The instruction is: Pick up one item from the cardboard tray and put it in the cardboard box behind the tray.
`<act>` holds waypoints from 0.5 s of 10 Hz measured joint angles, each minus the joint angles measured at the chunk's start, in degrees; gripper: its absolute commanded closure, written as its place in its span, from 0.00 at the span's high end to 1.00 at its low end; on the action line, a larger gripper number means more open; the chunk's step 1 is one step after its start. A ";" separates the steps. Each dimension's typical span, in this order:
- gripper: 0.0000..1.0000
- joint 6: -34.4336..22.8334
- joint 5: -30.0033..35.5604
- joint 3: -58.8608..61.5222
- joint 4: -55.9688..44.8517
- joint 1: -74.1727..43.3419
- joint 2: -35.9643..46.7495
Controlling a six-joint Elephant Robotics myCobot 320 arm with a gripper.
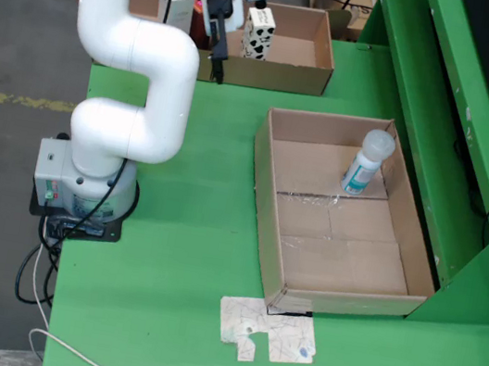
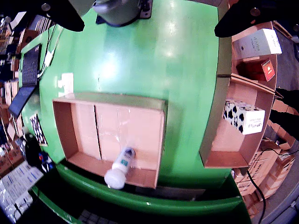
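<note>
A white bottle (image 2: 120, 169) is seen standing in the cardboard tray (image 2: 74, 135) near the green counter's (image 2: 187, 93) lower edge.

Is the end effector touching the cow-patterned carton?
Apart. The view that rides on the end effector shows the carton standing in the box, with clear space to both fingers.

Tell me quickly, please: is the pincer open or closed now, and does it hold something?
Pincer: open, holding nothing. In the view that rides on it, both fingers are spread wide with only the green table between them.
</note>
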 measured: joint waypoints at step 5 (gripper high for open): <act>1.00 -12.21 -5.00 0.00 3.87 -10.55 -3.96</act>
